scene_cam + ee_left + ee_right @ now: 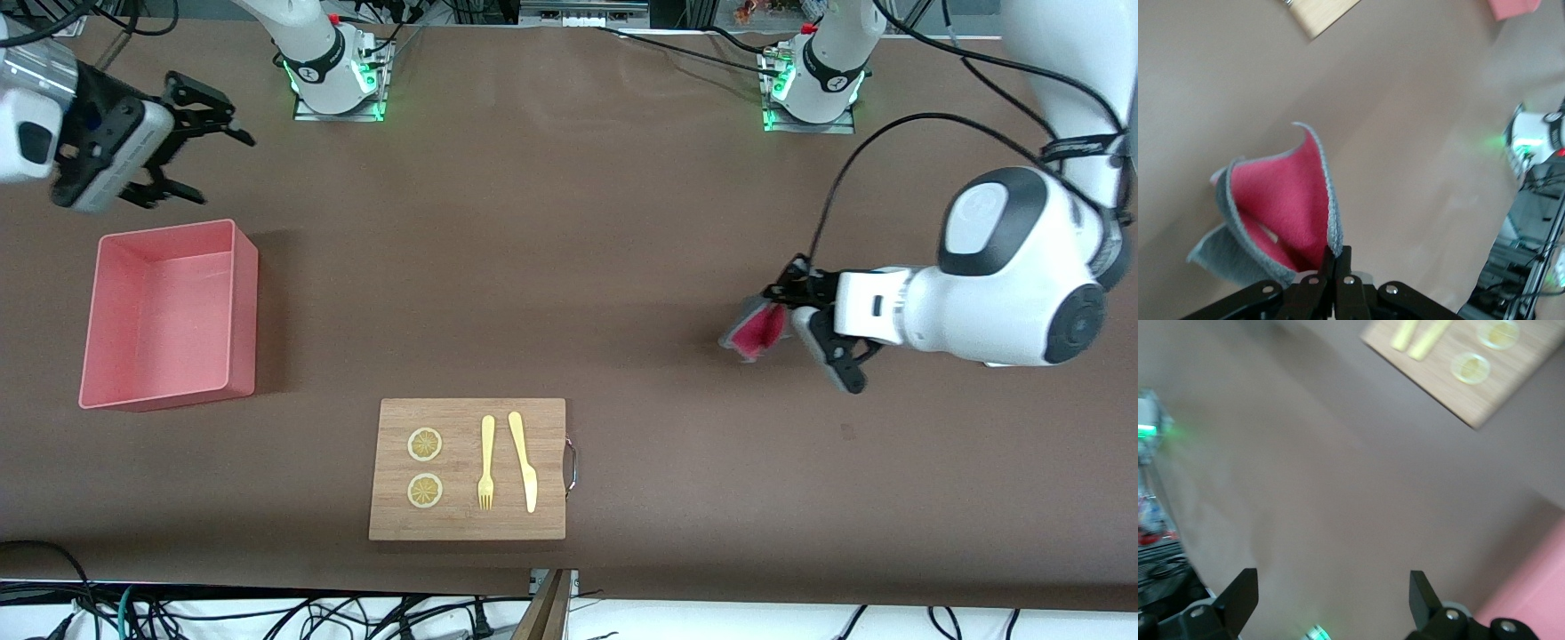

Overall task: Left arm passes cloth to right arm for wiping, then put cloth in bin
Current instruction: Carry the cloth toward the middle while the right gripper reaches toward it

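The cloth (754,329) hangs folded, pinkish-red inside and grey outside, high above the table toward the left arm's end. My left gripper (775,309) is shut on its edge. In the left wrist view the cloth (1281,200) droops from the closed left gripper (1337,257). My right gripper (216,163) stands open and empty in the air over the table beside the pink bin (164,316), at the right arm's end. The right wrist view shows that gripper (1331,593) with its jaws wide apart and a corner of the bin (1531,603).
A wooden board (468,418) with two lemon slices, a yellow fork and a yellow knife lies near the front edge, midway along the table. Both arm bases stand at the back edge. Cables trail off the front edge.
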Robot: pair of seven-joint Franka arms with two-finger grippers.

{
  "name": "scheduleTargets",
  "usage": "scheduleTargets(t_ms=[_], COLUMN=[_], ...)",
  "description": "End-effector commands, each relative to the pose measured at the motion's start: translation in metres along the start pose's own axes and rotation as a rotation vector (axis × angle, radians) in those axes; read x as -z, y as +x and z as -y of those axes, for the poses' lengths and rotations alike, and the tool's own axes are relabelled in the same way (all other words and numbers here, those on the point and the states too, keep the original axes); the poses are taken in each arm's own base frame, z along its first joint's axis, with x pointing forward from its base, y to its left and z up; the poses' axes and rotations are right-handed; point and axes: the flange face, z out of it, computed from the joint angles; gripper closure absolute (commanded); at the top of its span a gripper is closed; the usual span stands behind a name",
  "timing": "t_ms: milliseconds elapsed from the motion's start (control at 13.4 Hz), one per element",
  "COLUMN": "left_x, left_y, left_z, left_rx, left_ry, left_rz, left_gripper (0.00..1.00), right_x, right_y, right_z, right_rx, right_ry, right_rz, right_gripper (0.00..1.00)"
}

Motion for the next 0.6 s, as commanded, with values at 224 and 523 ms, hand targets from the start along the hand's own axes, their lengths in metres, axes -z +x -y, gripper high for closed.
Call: scheduleTargets(t_ms=[224,523], left_x=[-0.036,-0.072], left_y=[0.055,0.096], left_z=[-0.040,-0.086], left_rx=[-0.050,-0.064], left_ry=[-0.121,-0.178], left_rz=[-0.186,-0.328], left_gripper=[0.97,0.97], right_x=[-0.103,-0.222], right_y=[0.065,0.098], right_z=[-0.065,-0.117], right_rx=[0.216,0.350], right_ry=[0.291,0.475], right_rz=[-0.212,-0.447], right_gripper=[0.00,0.00])
